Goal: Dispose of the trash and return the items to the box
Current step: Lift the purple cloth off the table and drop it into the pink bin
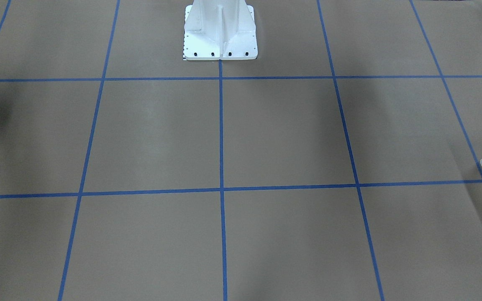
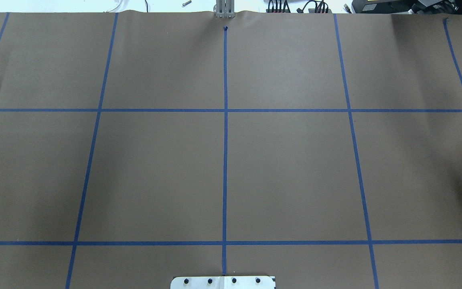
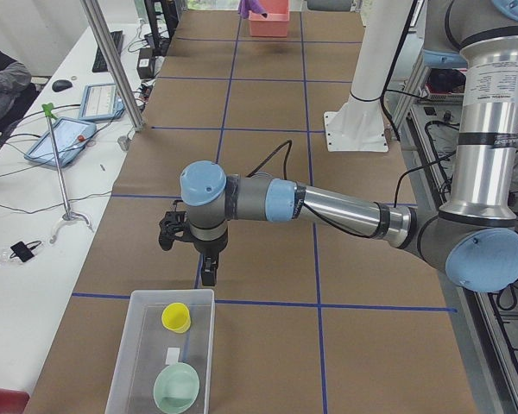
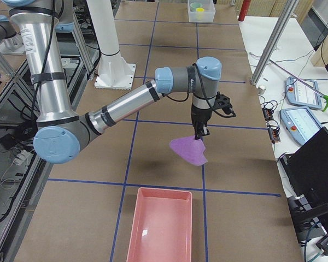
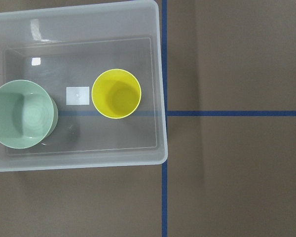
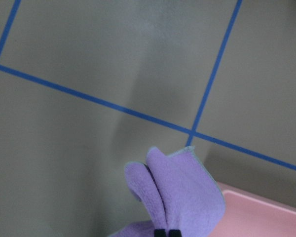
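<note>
Right arm extended, right pincer (image 4: 200, 132) clamps fuzzy purple cloth (image 4: 189, 150) aloft; left pincer (image 3: 208, 274) near translucent box (image 3: 126, 371), empty, open or shut can't tell.

No text, brand or number is legible to me in any view; the white sticker (image 5: 77, 96) in the box (image 5: 160, 74) reads blank.

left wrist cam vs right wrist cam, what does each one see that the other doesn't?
Left wrist only: the box with the yellow cup and mint-green bowl standing upright inside, apart from each other. Right wrist only: a purple cloth pinched by the right gripper, jaws shut on it, and a corner of a pink tray. Both: the brown paper table with blue tape lines.
</note>
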Controlling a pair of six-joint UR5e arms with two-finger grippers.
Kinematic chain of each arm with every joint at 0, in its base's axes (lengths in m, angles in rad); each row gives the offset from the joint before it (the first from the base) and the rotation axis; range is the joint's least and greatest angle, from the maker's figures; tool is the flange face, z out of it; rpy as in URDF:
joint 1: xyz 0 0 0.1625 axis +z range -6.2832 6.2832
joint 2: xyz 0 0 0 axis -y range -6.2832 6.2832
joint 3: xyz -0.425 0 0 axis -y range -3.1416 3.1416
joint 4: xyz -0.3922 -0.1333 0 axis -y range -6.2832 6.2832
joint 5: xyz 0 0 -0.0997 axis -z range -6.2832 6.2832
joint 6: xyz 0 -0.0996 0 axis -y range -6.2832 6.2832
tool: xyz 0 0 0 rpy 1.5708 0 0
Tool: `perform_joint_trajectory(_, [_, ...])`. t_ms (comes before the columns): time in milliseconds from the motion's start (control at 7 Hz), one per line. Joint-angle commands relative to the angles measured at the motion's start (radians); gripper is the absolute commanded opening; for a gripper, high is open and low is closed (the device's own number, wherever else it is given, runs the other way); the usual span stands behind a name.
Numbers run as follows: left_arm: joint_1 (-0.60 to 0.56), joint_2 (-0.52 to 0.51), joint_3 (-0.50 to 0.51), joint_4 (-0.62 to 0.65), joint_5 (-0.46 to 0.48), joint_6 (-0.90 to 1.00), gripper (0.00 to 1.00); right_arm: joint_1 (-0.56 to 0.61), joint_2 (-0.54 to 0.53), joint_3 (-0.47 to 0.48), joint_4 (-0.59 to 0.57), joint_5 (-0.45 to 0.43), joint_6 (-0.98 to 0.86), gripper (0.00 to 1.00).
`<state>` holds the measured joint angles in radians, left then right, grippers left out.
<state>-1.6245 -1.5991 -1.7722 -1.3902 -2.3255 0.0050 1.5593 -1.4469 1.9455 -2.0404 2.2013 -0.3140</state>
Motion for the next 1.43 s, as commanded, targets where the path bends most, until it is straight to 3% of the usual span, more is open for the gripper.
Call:
perform_joint_trajectory(0, [0.000, 0.001, -0.001, -0.001, 0.002, 0.000, 0.99, 0.166, -0.143, -0.003, -0.021, -0.005, -0.257, 0.00])
perform_joint_trajectory(143, [0.000, -0.001, -0.003, -0.001, 0.000, 0.000, 0.99, 0.168, -0.224, -0.016, 0.012, -0.009, -0.273, 0.00])
perform_joint_trajectory(429, [0.001, 0.001, -0.001, -0.001, 0.000, 0.000, 0.99, 0.168, -0.265, -0.197, 0.240, -0.009, -0.254, 0.00])
perform_joint_trajectory(714, [0.002, 0.002, -0.001, -0.001, 0.000, 0.001, 0.99, 0.153, -0.254, -0.328, 0.465, -0.006, -0.060, 0.00])
perform_joint_trajectory(1286, [0.002, 0.004, -0.003, -0.001, 0.000, 0.000, 0.99, 0.121, -0.250, -0.372, 0.480, 0.005, -0.019, 0.00])
